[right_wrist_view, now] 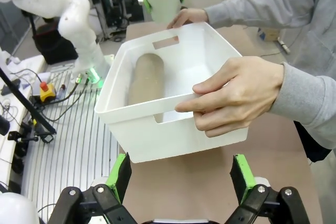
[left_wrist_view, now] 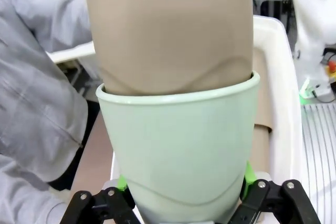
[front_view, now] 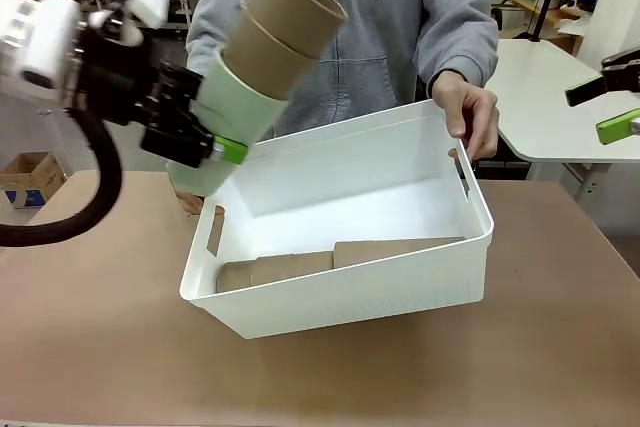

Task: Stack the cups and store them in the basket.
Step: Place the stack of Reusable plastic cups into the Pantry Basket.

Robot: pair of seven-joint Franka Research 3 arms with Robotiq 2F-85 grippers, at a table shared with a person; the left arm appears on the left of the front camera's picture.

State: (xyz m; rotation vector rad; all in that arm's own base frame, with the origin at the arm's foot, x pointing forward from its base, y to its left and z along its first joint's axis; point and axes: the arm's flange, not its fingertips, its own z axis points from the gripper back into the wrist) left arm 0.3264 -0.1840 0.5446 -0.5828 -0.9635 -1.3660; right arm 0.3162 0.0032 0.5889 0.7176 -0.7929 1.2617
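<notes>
Brown table (front_view: 100,347); left gripper (front_view: 205,137) clamps mint cup (front_view: 235,117) over basket (front_view: 340,297) rim; right gripper (right_wrist_view: 181,174) wide.

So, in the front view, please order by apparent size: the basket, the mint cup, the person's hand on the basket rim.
1. basket
2. mint cup, closer to the camera, so its true size is unsure
3. hand

**Table surface and what was above it**

The table (front_view: 90,347) was a plain tan-brown top. A white basket (front_view: 350,302) was held tilted above it, near the middle, long side facing the near edge. Bare tabletop lay to the left, right and near side of the basket.
</notes>
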